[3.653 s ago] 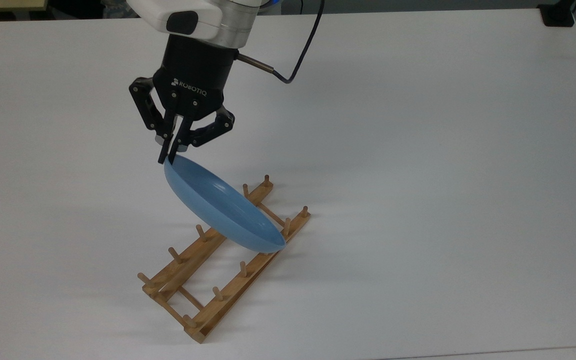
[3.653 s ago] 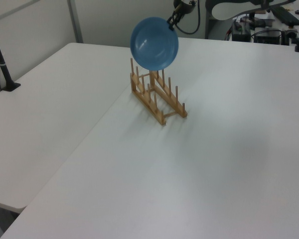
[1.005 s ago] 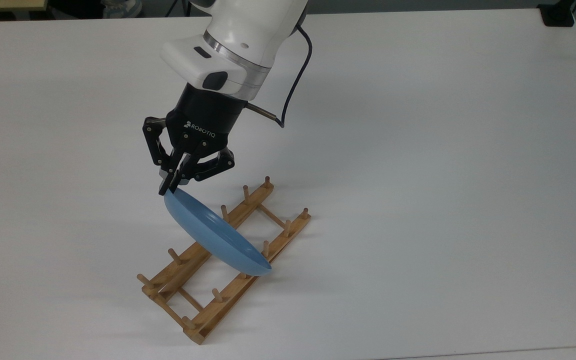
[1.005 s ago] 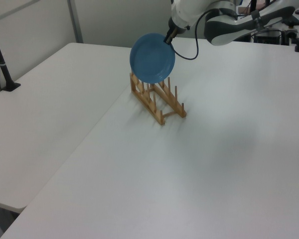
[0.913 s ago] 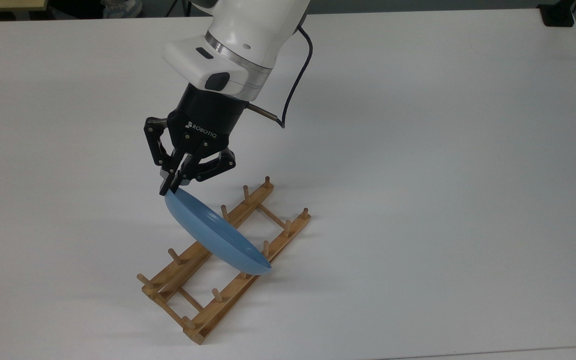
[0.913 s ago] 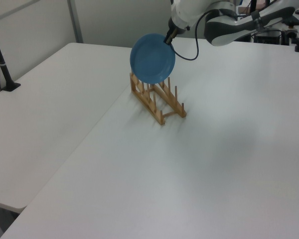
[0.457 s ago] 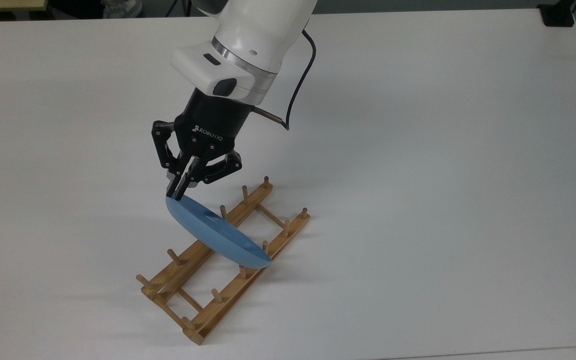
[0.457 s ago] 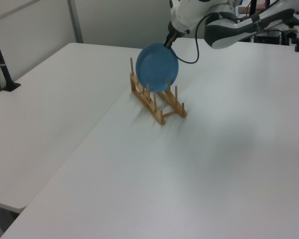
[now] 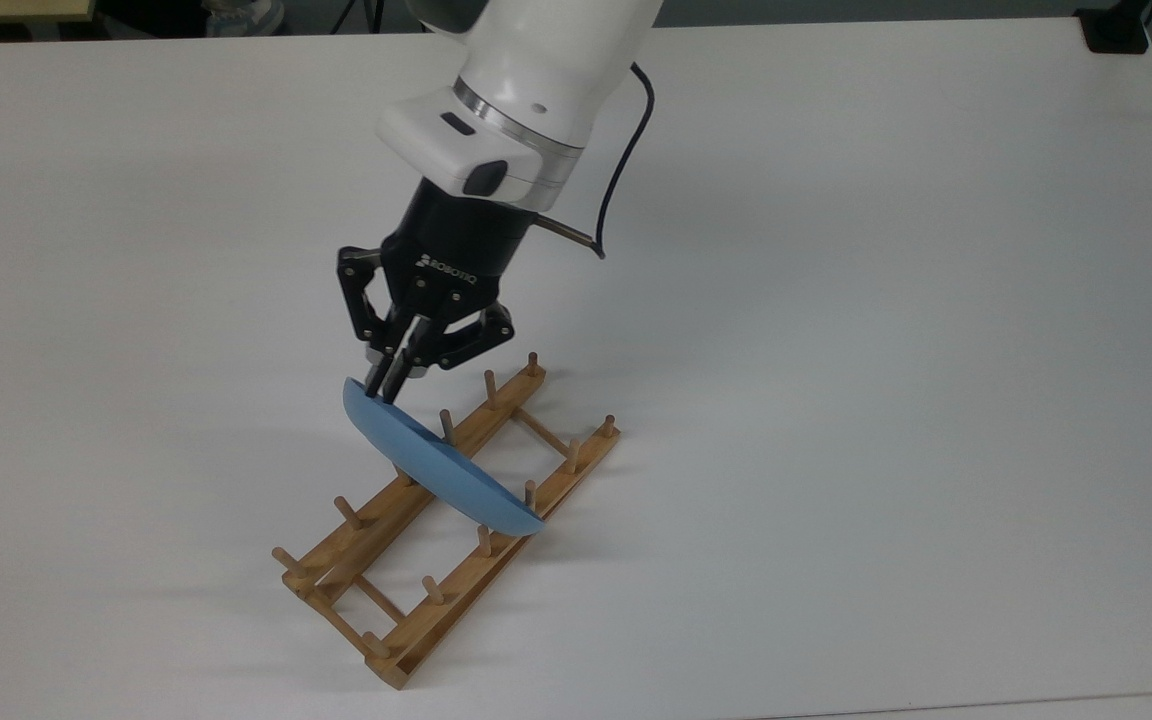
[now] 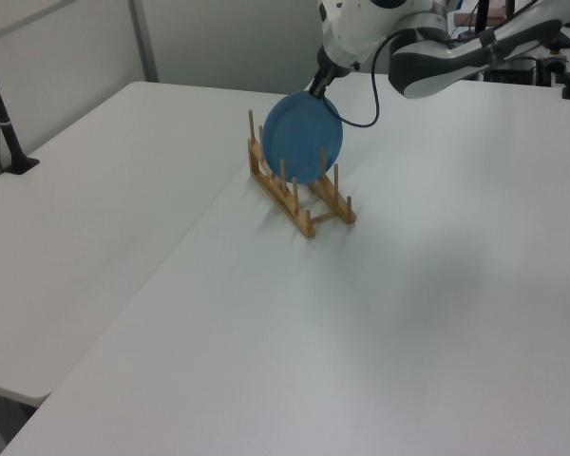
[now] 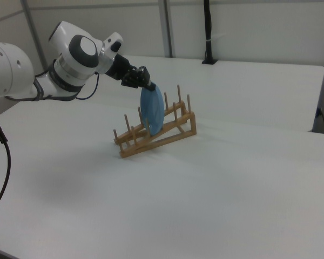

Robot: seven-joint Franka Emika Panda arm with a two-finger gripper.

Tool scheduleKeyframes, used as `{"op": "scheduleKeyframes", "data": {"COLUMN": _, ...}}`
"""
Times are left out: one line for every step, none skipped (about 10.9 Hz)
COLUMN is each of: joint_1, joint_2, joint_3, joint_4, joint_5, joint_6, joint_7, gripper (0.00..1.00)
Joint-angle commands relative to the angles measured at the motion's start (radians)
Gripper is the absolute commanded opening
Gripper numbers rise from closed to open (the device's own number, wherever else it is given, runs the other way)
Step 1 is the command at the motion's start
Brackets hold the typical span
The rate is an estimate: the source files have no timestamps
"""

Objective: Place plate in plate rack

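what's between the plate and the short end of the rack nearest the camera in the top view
Only the rack's own pegs and crossbars; nothing else stands in those slots below the plate, as the top view shows.

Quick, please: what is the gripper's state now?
Gripper: shut on the plate rim, the plate standing in the rack.

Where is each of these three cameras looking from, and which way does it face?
Top view: high up, looking steeply down on the white table; the arm's pincer pinches the blue plate over the wooden rack.
Left view: off one long end of the rack, facing the plate's face; arm at top.
Right view: lower, beside the rack; plate edge-on, arm at the right view's left.
All share plate, rack and pincer.
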Motion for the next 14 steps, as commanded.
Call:
{"op": "scheduleKeyframes", "data": {"joint_1": 0.012, "joint_2": -0.003, "joint_3": -0.008, "joint_4": -0.013, "joint_5": -0.009, "joint_6": 0.025, "joint_7": 0.031, "gripper": 0.78}}
{"op": "scheduleKeyframes", "data": {"joint_1": 0.012, "joint_2": -0.007, "joint_3": -0.007, "joint_4": -0.009, "joint_5": 0.036, "joint_6": 0.024, "joint_7": 0.030, "gripper": 0.86}}
{"op": "scheduleKeyframes", "data": {"joint_1": 0.012, "joint_2": -0.020, "joint_3": -0.008, "joint_4": -0.007, "joint_5": 0.120, "joint_6": 0.019, "joint_7": 0.024, "gripper": 0.92}}
{"op": "scheduleKeyframes", "data": {"joint_1": 0.012, "joint_2": -0.037, "joint_3": -0.008, "joint_4": -0.001, "joint_5": 0.197, "joint_6": 0.013, "joint_7": 0.019, "gripper": 0.98}}
{"op": "scheduleKeyframes", "data": {"joint_1": 0.012, "joint_2": -0.047, "joint_3": -0.007, "joint_4": -0.002, "joint_5": 0.268, "joint_6": -0.019, "joint_7": 0.016, "gripper": 1.00}}
{"op": "scheduleKeyframes", "data": {"joint_1": 0.009, "joint_2": -0.070, "joint_3": -0.007, "joint_4": -0.002, "joint_5": 0.357, "joint_6": -0.074, "joint_7": -0.019, "gripper": 1.00}}
{"op": "scheduleKeyframes", "data": {"joint_1": 0.008, "joint_2": -0.096, "joint_3": -0.007, "joint_4": -0.002, "joint_5": 0.476, "joint_6": -0.134, "joint_7": -0.092, "gripper": 1.00}}
{"op": "scheduleKeyframes", "data": {"joint_1": 0.003, "joint_2": -0.125, "joint_3": -0.008, "joint_4": -0.002, "joint_5": 0.576, "joint_6": -0.224, "joint_7": -0.167, "gripper": 1.00}}
{"op": "scheduleKeyframes", "data": {"joint_1": 0.000, "joint_2": -0.162, "joint_3": -0.008, "joint_4": -0.007, "joint_5": 0.636, "joint_6": -0.315, "joint_7": -0.226, "gripper": 1.00}}
{"op": "scheduleKeyframes", "data": {"joint_1": -0.012, "joint_2": -0.200, "joint_3": -0.008, "joint_4": -0.016, "joint_5": 0.675, "joint_6": -0.399, "joint_7": -0.269, "gripper": 1.00}}
{"op": "scheduleKeyframes", "data": {"joint_1": -0.026, "joint_2": -0.240, "joint_3": -0.008, "joint_4": -0.025, "joint_5": 0.716, "joint_6": -0.486, "joint_7": -0.310, "gripper": 1.00}}
{"op": "scheduleKeyframes", "data": {"joint_1": -0.044, "joint_2": -0.277, "joint_3": -0.008, "joint_4": -0.031, "joint_5": 0.762, "joint_6": -0.580, "joint_7": -0.384, "gripper": 1.00}}
{"op": "scheduleKeyframes", "data": {"joint_1": -0.060, "joint_2": -0.308, "joint_3": -0.008, "joint_4": -0.047, "joint_5": 0.782, "joint_6": -0.661, "joint_7": -0.476, "gripper": 1.00}}
{"op": "scheduleKeyframes", "data": {"joint_1": -0.060, "joint_2": -0.337, "joint_3": -0.007, "joint_4": -0.077, "joint_5": 0.782, "joint_6": -0.694, "joint_7": -0.498, "gripper": 1.00}}
